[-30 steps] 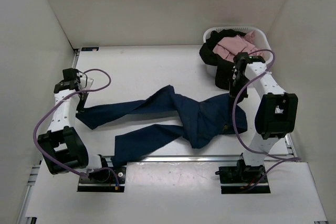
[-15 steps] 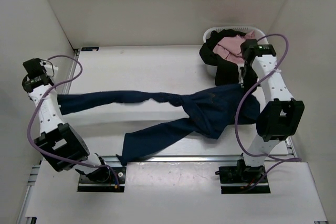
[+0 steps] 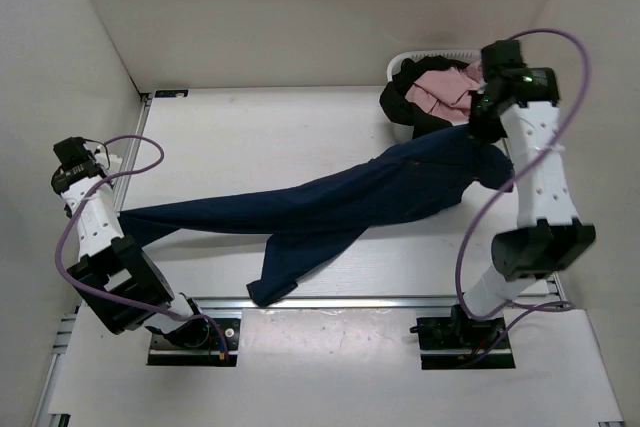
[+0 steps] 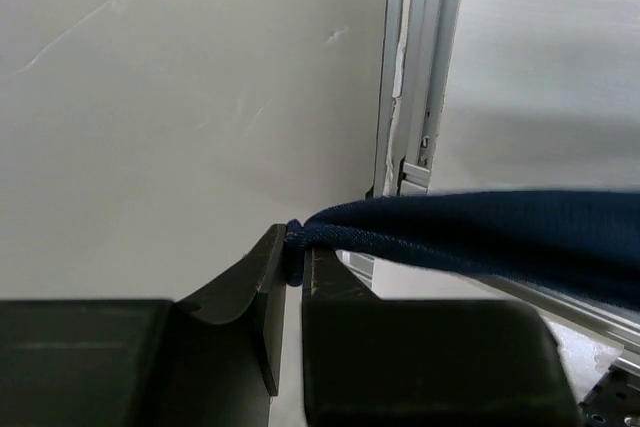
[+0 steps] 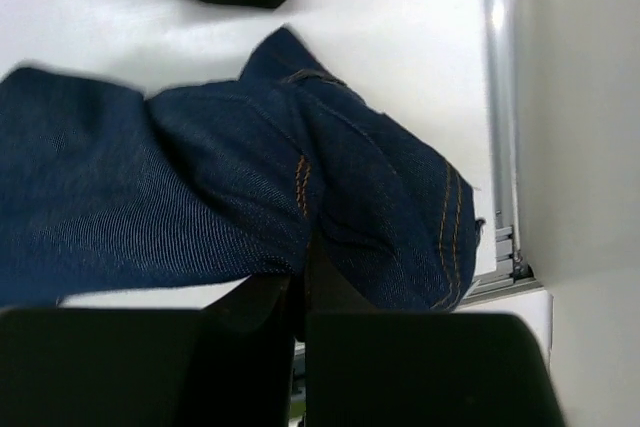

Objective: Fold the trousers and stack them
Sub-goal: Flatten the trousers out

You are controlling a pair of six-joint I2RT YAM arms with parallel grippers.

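Note:
The dark navy denim trousers [image 3: 350, 197] are stretched slantwise across the table. My left gripper [image 3: 118, 219] at the far left is shut on the end of one leg, which also shows in the left wrist view [image 4: 480, 232] pinched between the fingertips [image 4: 295, 257]. My right gripper [image 3: 478, 127] at the back right is shut on the waist end and holds it raised; the right wrist view shows the denim [image 5: 200, 177] bunched at the fingertips [image 5: 303, 277]. The other leg [image 3: 290, 267] trails loose toward the front. The black trousers [image 3: 405, 107] hang over the basket's left side.
A white laundry basket [image 3: 440, 55] stands at the back right with a pink garment [image 3: 440, 87] in it. White walls close in the table on the left, back and right. A metal rail [image 3: 330, 302] runs along the front edge.
My right gripper has risen and moved back and to the right with the waist. The left gripper holds the leg end at the far left. The bunched trousers have been pulled out into one long line.

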